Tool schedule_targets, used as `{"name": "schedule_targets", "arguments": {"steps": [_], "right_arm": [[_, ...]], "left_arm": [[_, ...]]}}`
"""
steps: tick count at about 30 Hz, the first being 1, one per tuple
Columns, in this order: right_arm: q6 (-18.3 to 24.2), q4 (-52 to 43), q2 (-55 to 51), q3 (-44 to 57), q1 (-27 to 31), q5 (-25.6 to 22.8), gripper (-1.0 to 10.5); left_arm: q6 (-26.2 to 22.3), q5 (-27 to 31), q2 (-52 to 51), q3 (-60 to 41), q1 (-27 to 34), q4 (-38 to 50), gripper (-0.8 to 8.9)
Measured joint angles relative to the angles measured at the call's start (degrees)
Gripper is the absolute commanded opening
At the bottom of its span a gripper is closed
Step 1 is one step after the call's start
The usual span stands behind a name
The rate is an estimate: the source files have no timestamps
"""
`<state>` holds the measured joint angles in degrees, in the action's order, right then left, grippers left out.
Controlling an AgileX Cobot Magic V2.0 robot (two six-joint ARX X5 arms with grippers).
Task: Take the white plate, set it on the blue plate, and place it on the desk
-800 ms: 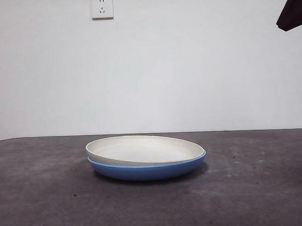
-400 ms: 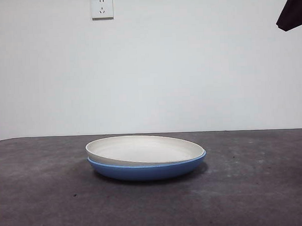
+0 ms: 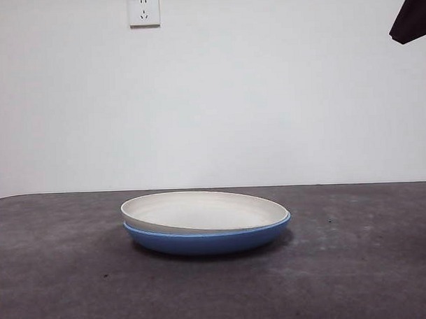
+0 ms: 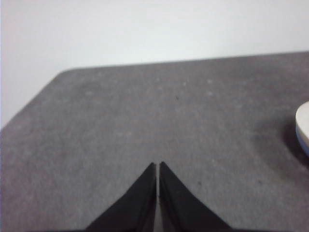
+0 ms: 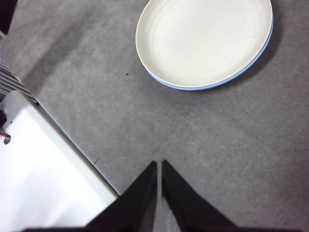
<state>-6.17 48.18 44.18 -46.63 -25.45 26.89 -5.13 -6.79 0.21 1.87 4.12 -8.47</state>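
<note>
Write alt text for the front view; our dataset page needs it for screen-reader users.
A white plate sits nested on a blue plate at the middle of a dark grey desk. Behind is a white wall with a socket; a black arm tip shows at the upper right corner.

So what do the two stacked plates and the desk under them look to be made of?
The white plate looks like matte ceramic or melamine: cream, no glare, with faint concentric rings in the right wrist view. The blue plate beneath it shows a soft sheen along its side, so probably glazed ceramic or glossy plastic; the pictures cannot settle which. The desk is dark grey-brown, mottled and dull, perhaps laminate or a felt-like covering.
</note>
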Motion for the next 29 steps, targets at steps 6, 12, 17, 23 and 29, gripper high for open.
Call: {"name": "schedule_targets", "arguments": {"steps": [6, 12, 17, 23, 29], "right_arm": [[0.0, -0.1, 0.0, 0.0, 0.0, 0.0, 0.1], [0.0, -0.1, 0.0, 0.0, 0.0, 0.0, 0.1], [0.0, -0.1, 0.0, 0.0, 0.0, 0.0, 0.1], [0.0, -0.1, 0.0, 0.0, 0.0, 0.0, 0.1], [0.0, -0.1, 0.0, 0.0, 0.0, 0.0, 0.1]], "left_arm": [[1.4, 0.1, 0.0, 0.0, 0.0, -1.6, 0.1], [1.6, 0.1, 0.0, 0.0, 0.0, -1.6, 0.1], [1.6, 0.1, 0.0, 0.0, 0.0, -1.6, 0.1], [1.6, 0.1, 0.0, 0.0, 0.0, -1.6, 0.1], [1.7, 0.1, 0.0, 0.0, 0.0, -1.6, 0.1]]}}
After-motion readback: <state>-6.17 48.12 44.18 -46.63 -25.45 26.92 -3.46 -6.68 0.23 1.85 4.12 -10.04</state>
